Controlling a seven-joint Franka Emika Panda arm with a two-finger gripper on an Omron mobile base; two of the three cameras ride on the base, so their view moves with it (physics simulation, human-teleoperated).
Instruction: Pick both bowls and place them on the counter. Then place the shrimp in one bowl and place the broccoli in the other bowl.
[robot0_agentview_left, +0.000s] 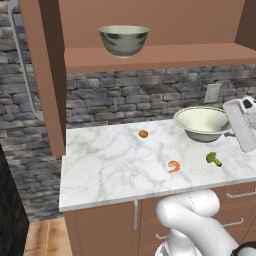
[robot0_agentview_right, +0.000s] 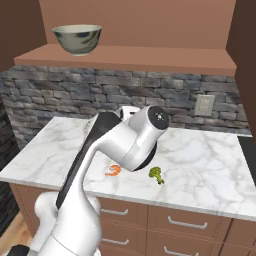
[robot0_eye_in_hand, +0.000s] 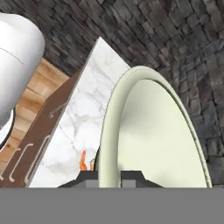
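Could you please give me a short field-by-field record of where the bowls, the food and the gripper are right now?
small bowl: grey-green bowl on the wooden shelf
large bowl: cream-green bowl at the counter, rim pinched by the gripper
gripper: shut on the large bowl's rim
shrimp: shrimp on the counter
broccoli: broccoli on the counter, right of the shrimp
other: orange-brown ball on the counter

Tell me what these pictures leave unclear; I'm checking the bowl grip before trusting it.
- Claw, hand view: its tips straddle the pale bowl's rim, but the bottom band cuts them off.
- Pale bowl, right base view: hidden behind the arm.
- Whether that bowl rests on the counter or hangs just above it: unclear from the left base view.
- Shrimp, hand view: partly behind the claw.
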